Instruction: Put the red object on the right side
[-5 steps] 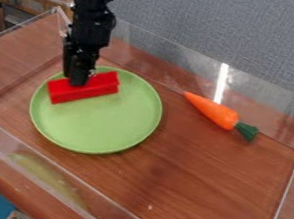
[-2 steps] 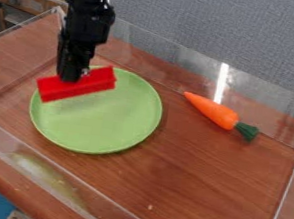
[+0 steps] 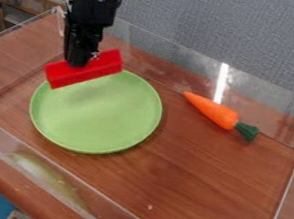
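Red object (image 3: pixel 83 70), long axis slanting crosswise

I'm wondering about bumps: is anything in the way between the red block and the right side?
Nothing visible blocks the hand: it holds the red block above the green plate. The carrot lies toward the right, near the back.

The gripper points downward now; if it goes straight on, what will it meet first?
Probably the green plate, near its upper left edge, with the held red block touching first; depth is unclear.

Red block (image 3: pixel 84 70) hangs tilted in the claw (image 3: pixel 79 61).
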